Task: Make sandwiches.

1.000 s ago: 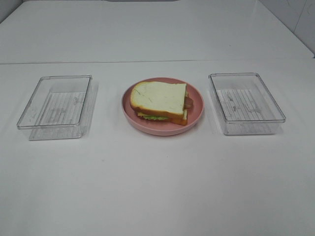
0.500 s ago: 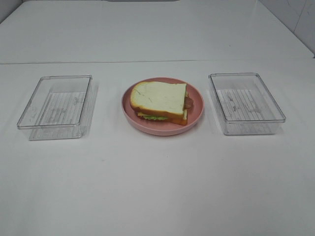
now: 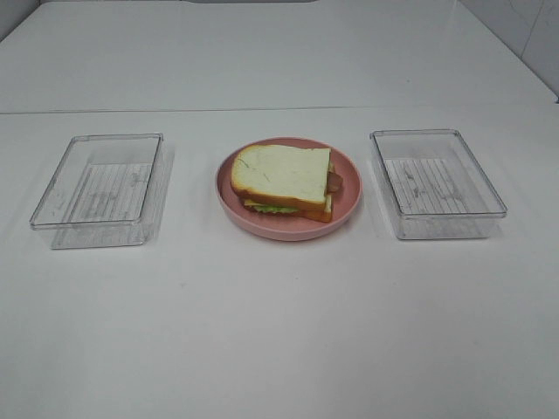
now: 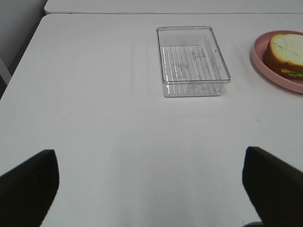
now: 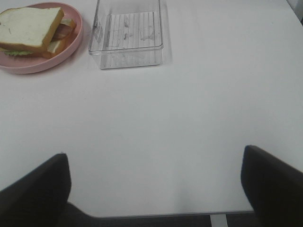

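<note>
Nothing had shifted over the last second. At nine o'clock I saw an empty clear tray point(image 3: 96, 190); my left gripper point(image 4: 149, 189) stayed spread, holding nothing. The sandwich point(image 3: 284, 182) sat finished on the pink plate point(image 3: 349, 209), centre. At three o'clock, the other tray point(image 3: 437, 183); my right gripper point(image 5: 154, 189) likewise gaped.

Only matte black, blunt, wedge-shaped finger tips point(image 4: 28, 187) of each gripper showed, plain and unmarked point(image 5: 272, 182).

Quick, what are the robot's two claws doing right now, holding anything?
Left claw: open, holding nothing, above the bare table.
Right claw: open, holding nothing, well back from the sandwich.
</note>
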`<action>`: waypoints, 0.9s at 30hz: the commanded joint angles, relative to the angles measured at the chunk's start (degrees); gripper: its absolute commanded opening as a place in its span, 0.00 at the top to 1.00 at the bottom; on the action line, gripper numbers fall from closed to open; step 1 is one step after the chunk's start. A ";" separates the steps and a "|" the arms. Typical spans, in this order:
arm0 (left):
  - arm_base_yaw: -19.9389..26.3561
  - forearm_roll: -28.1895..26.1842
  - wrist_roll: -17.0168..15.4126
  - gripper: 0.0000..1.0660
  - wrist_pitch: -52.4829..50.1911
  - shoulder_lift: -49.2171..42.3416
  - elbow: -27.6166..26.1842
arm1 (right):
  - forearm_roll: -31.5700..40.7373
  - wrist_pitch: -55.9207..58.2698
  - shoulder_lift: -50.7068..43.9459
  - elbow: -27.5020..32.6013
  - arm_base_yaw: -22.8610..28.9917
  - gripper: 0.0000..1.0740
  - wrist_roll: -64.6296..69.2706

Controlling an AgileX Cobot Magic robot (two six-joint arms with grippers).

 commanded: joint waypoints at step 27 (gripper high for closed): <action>2.98 -0.97 0.17 0.08 -0.52 -1.26 0.00 | 0.00 -0.40 -1.49 0.17 -0.23 0.12 -0.40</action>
